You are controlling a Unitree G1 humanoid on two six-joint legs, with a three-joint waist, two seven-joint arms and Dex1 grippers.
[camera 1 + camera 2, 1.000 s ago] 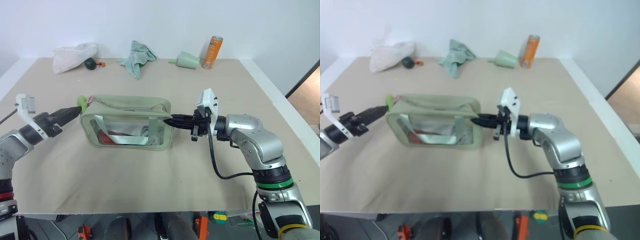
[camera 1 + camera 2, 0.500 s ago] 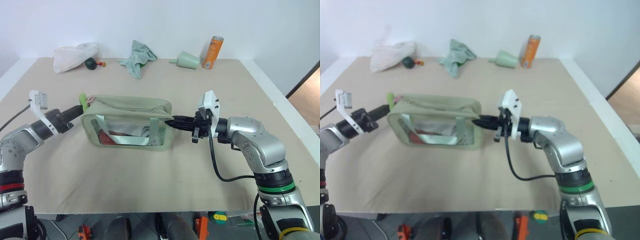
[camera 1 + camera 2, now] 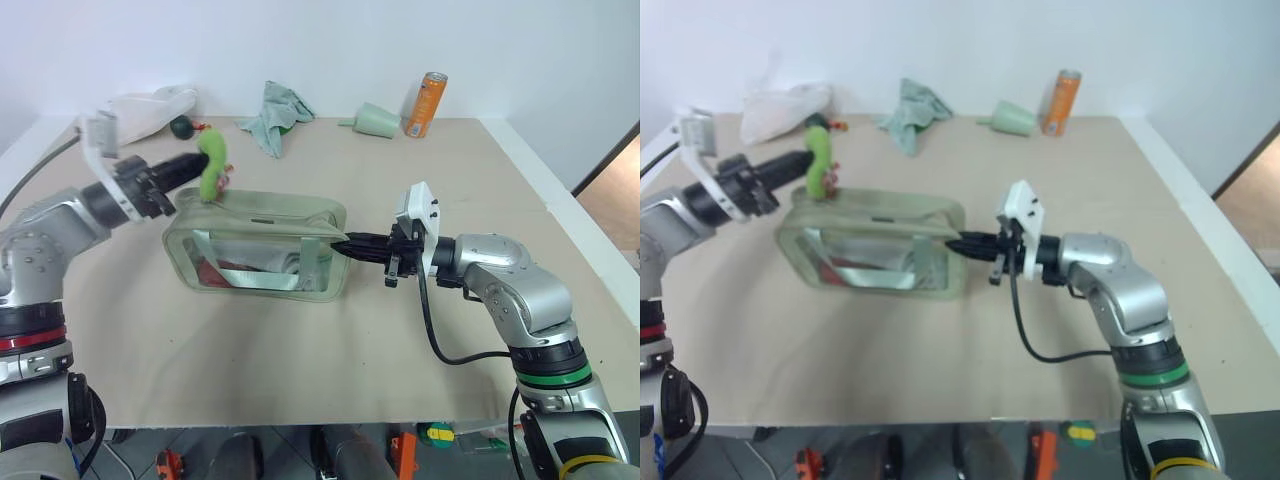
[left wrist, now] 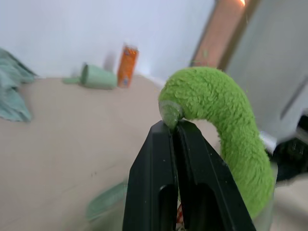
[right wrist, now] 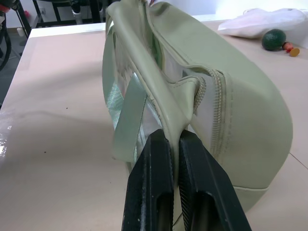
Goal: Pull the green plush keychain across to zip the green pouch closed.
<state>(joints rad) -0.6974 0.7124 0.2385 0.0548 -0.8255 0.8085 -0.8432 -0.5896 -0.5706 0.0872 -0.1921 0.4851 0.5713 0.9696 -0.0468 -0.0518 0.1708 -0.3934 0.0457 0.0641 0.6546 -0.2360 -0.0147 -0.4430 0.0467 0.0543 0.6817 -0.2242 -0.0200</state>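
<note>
A wide beige desk (image 3: 300, 350) stretches in front of me, with a white wall behind it and a strip of orange floor past its right edge. Along the far edge lie a white bag (image 3: 145, 110), a small dark green ball (image 3: 180, 127), a teal rag (image 3: 275, 115), a pale green cup (image 3: 375, 121) tipped on its side and an upright orange can (image 3: 426, 104).

The green pouch (image 3: 255, 245) sits on the middle of the desk, nearer the left edge, with its clear side panel facing me. My right claw (image 3: 350, 243) reaches in level from the right, and its two fingers are pinched together on the seam at the right end of the pouch; the right wrist view shows the fabric caught between them.

My left claw (image 3: 192, 165) is above the pouch's far left corner, its fingers squeezed closed on the green plush keychain (image 3: 212, 160). The keychain curves up and over from my fingertips, hanging down toward the top of the pouch at that corner.
</note>
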